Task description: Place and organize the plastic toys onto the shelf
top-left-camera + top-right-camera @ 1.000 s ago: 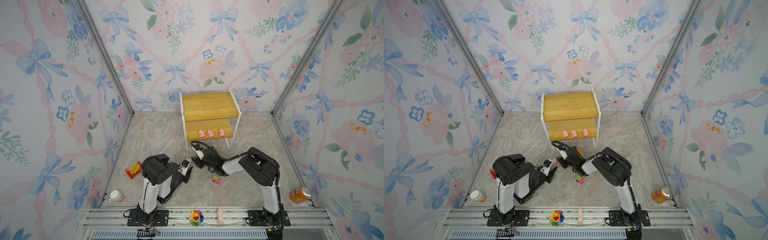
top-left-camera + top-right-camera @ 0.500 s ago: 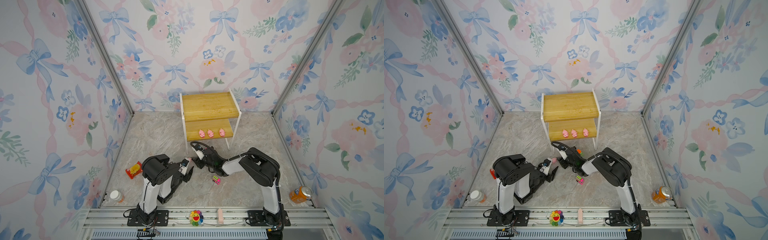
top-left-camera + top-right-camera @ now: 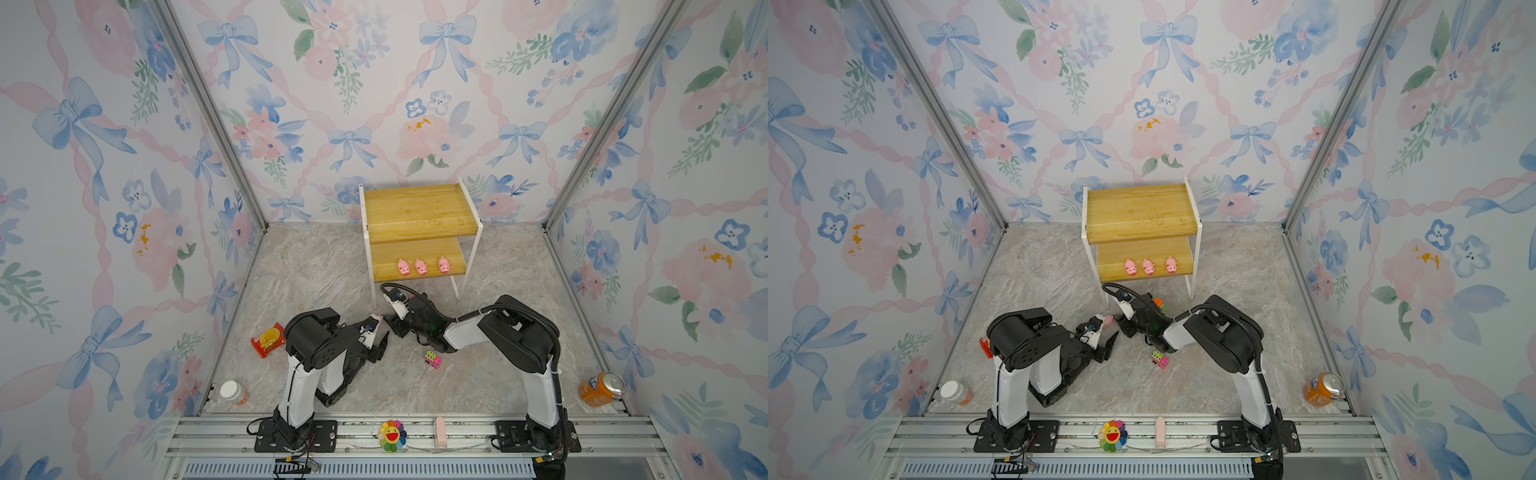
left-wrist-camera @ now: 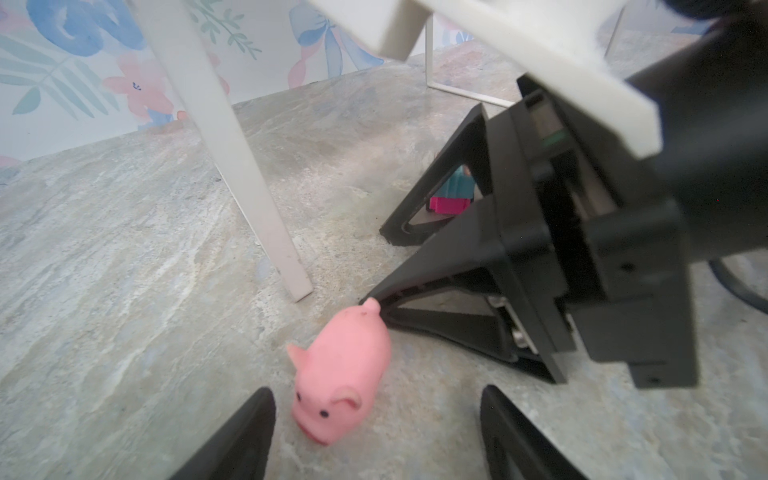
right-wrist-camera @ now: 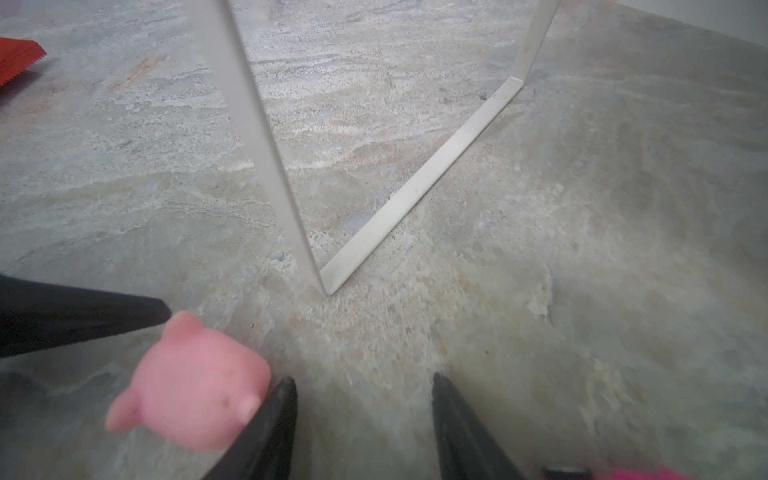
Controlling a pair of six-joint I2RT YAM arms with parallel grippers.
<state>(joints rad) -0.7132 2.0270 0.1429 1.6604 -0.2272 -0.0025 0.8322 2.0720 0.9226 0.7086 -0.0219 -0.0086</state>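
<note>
Laboratory robot test cell with homely decoration, seen from above in both top views. Three walls (image 3: pixel 415 104) carry printed bow-and-flower wallpaper and meet at bare aluminium corner posts (image 3: pixel 208 112). The floor (image 3: pixel 316 270) is a marble-patterned sheet. The left arm (image 3: pixel 299 386) and right arm (image 3: pixel 540 390) are bolted to a slotted aluminium rail (image 3: pixel 457 432) along the open front. Props stand about: a small shelf (image 3: pixel 419 212), an orange can (image 3: pixel 600 388), a white-capped bottle (image 3: pixel 232 392), a red snack packet (image 3: pixel 269 340), and a smiling flower (image 3: pixel 392 434) on the rail.
</note>
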